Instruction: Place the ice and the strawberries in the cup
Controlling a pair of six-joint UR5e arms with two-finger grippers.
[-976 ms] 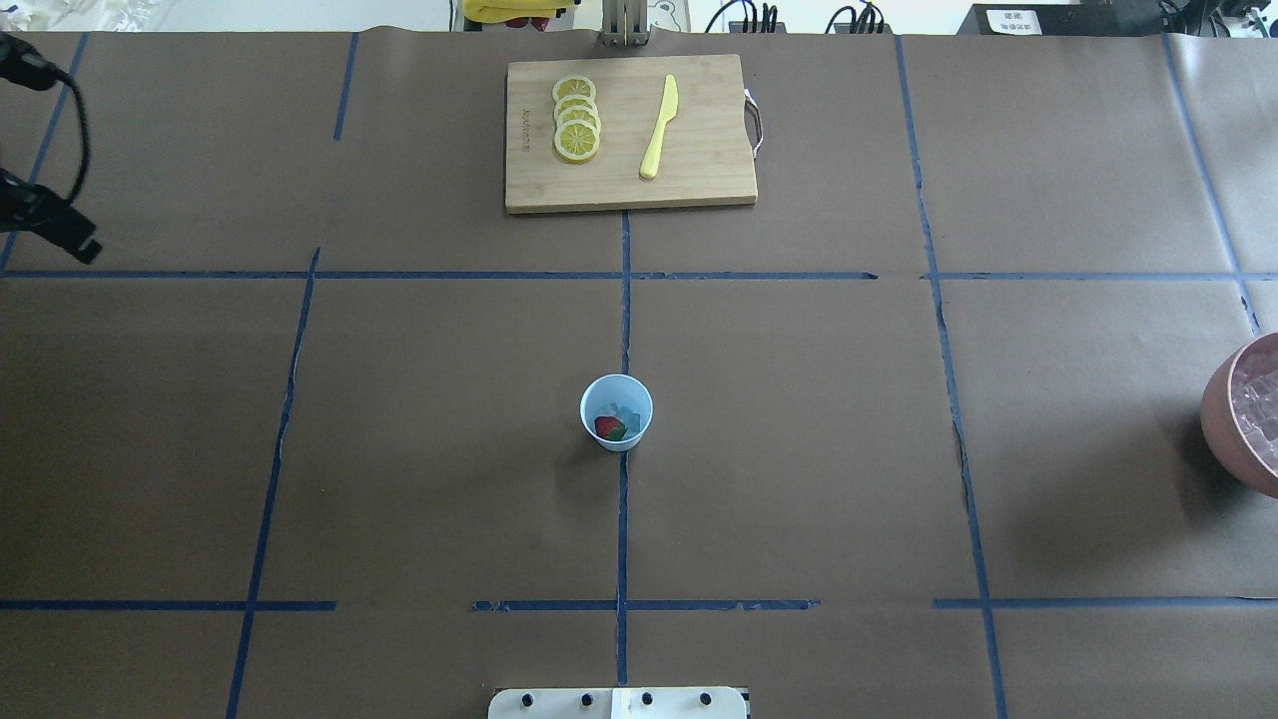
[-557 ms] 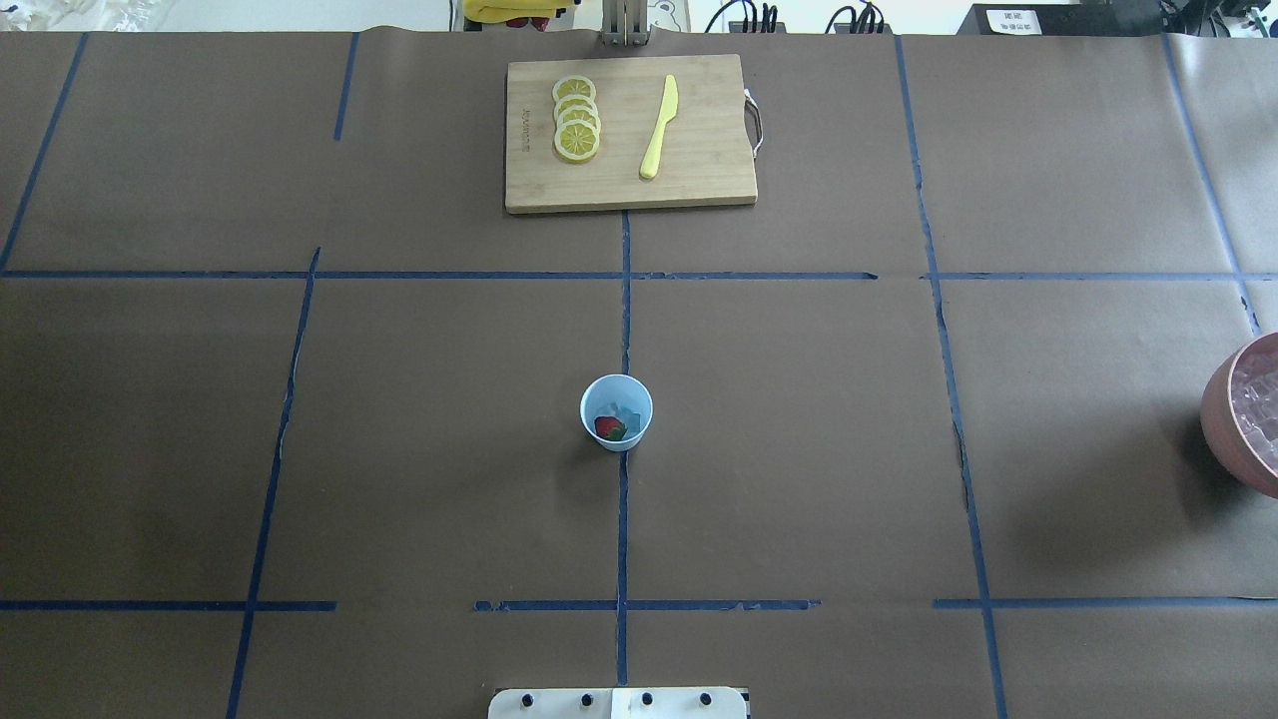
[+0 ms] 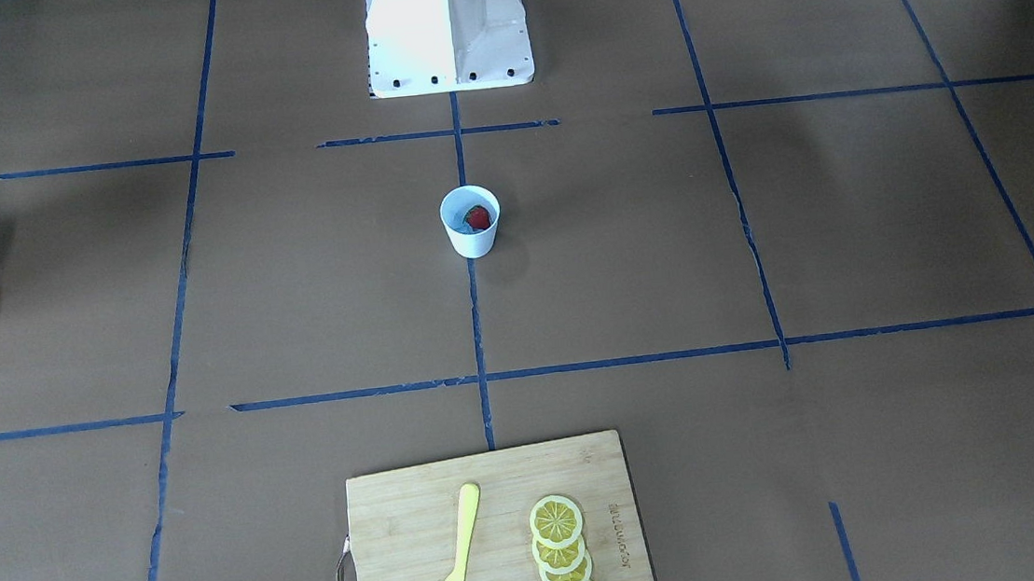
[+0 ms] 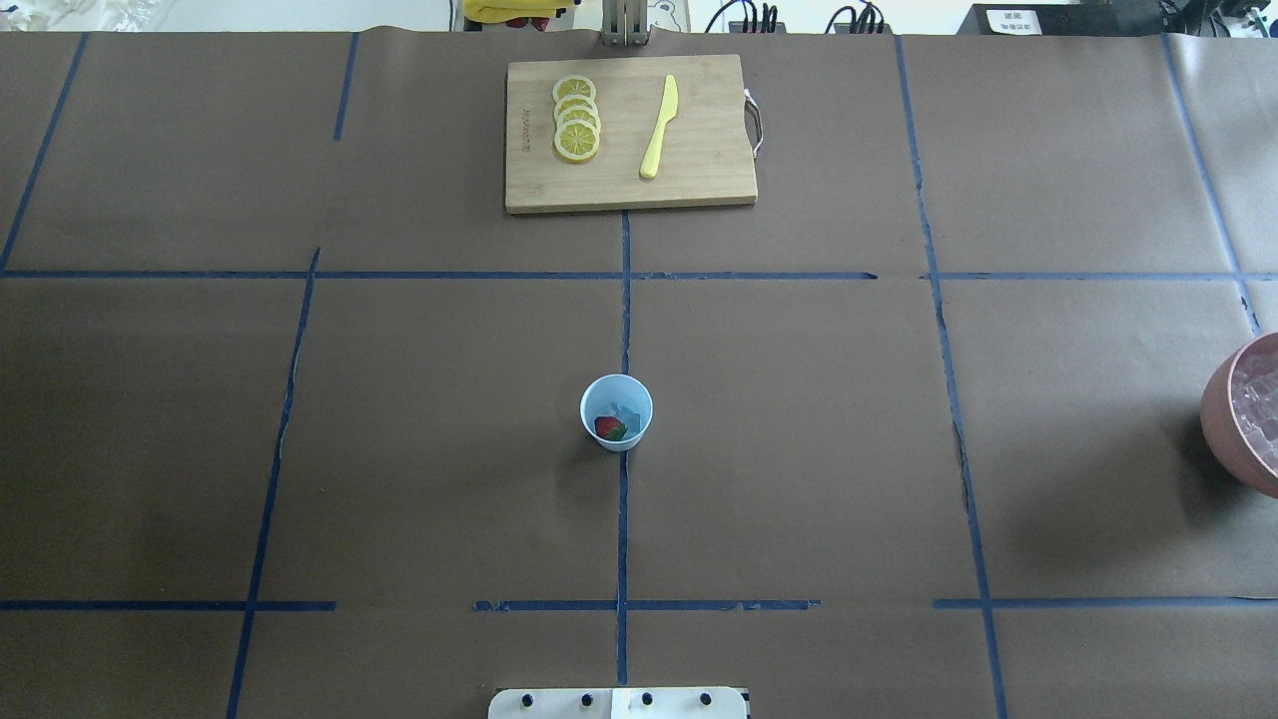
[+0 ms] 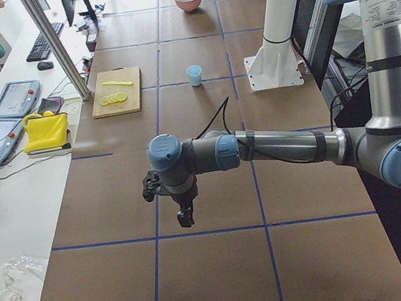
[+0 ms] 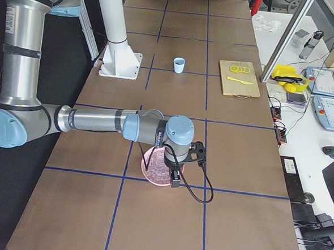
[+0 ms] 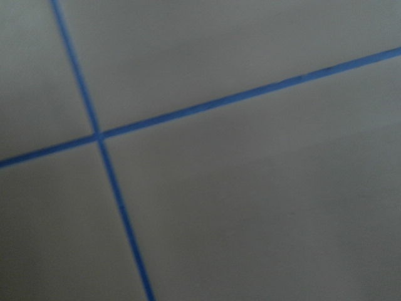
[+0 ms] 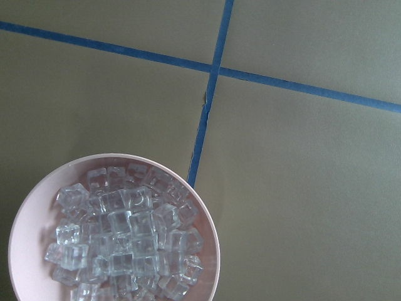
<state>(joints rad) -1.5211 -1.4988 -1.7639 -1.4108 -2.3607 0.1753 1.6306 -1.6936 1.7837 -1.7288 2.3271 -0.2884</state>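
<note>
Missing now from the overhead view: the left hand point(image 5: 186, 217).

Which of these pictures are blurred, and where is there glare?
Left wrist view: blurred, the blue tape looks soft. Right wrist view: sharp, the ice in the bowl shows each cube clearly. Front-facing view: the white robot base is washed out by glare.

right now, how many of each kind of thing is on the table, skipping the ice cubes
cup: 1
strawberry: 1
bowl: 1
cutting board: 1
knife: 1
lemon slices: 4
total: 9
</note>
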